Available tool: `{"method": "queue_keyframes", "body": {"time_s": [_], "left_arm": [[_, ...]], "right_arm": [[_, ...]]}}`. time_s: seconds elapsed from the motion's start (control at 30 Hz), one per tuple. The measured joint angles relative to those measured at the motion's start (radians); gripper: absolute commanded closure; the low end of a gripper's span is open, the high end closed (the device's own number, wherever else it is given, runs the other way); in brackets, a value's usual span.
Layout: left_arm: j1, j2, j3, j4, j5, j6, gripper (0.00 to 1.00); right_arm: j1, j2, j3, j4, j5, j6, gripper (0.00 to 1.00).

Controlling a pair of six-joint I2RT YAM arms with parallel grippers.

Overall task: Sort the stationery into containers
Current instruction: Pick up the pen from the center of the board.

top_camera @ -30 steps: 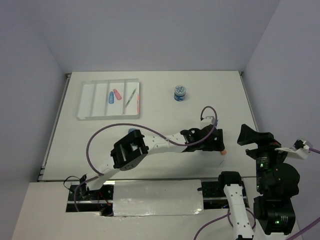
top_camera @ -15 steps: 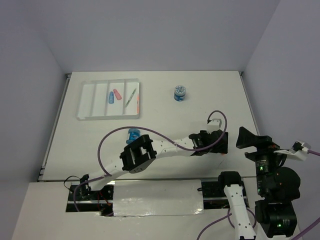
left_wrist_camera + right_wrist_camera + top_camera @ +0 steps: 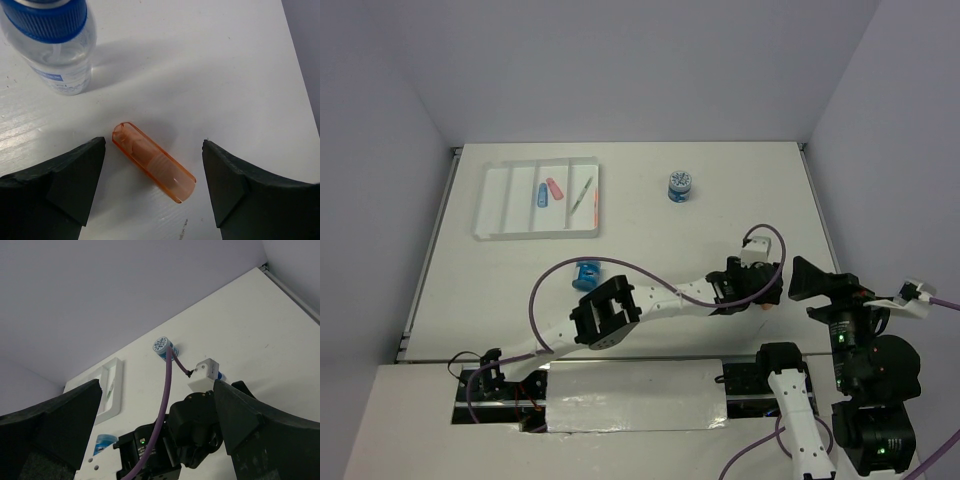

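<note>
A short orange stubby piece (image 3: 154, 162) lies flat on the table. My left gripper (image 3: 154, 145) hangs open above it, one jaw on each side, neither touching it. In the top view this gripper (image 3: 752, 292) is at the right, near the front edge. A small clear bottle with a blue cap (image 3: 59, 44) stands just beyond it. The white tray (image 3: 486, 200) at the far left holds a blue piece (image 3: 541, 195), a pink piece (image 3: 554, 189), a grey-green pen (image 3: 582, 192) and an orange pen (image 3: 595, 205). My right gripper (image 3: 808, 277) is open and empty in the air.
A blue spool (image 3: 680, 186) stands at the back centre and another blue one (image 3: 586, 273) sits left of the left arm's elbow. A purple cable (image 3: 570, 270) loops over the left arm. The table's right edge (image 3: 825, 240) is close to both grippers.
The left arm has moved slightly right and lower, settling over the orange piece, and its jaws have narrowed slightly. The blue spool by its elbow is now uncovered. The right gripper edged left.
</note>
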Motion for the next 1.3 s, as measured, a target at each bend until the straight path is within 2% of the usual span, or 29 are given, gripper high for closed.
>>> {"method": "queue_keyframes", "body": {"time_s": [0.17, 0.27, 0.33, 0.57, 1.03, 1.2, 1.3], "left_arm": [[-0.011, 0.010, 0.008, -0.003, -0.040, 0.020, 0.17], [-0.014, 0.013, 0.008, -0.005, -0.054, 0.024, 0.29], [-0.016, 0.014, 0.008, -0.010, -0.060, 0.026, 0.30], [-0.022, 0.012, -0.016, 0.008, -0.085, 0.027, 0.45], [-0.032, -0.055, -0.138, 0.037, -0.114, 0.032, 0.50], [-0.033, -0.071, -0.162, 0.032, -0.122, 0.056, 0.50], [-0.033, -0.112, -0.231, 0.038, -0.130, 0.081, 0.46]], "right_arm": [[0.005, -0.002, 0.000, 0.000, -0.004, -0.001, 0.00], [0.010, -0.005, 0.000, 0.000, -0.004, -0.003, 0.00], [0.013, -0.007, 0.001, 0.000, -0.004, -0.003, 0.00], [0.014, -0.008, 0.010, 0.000, -0.006, -0.003, 0.00], [0.020, -0.010, 0.015, 0.006, -0.015, -0.002, 0.00], [0.022, -0.010, 0.027, 0.006, -0.019, -0.002, 0.00], [0.023, -0.010, 0.035, 0.010, -0.021, 0.000, 0.00]]}}
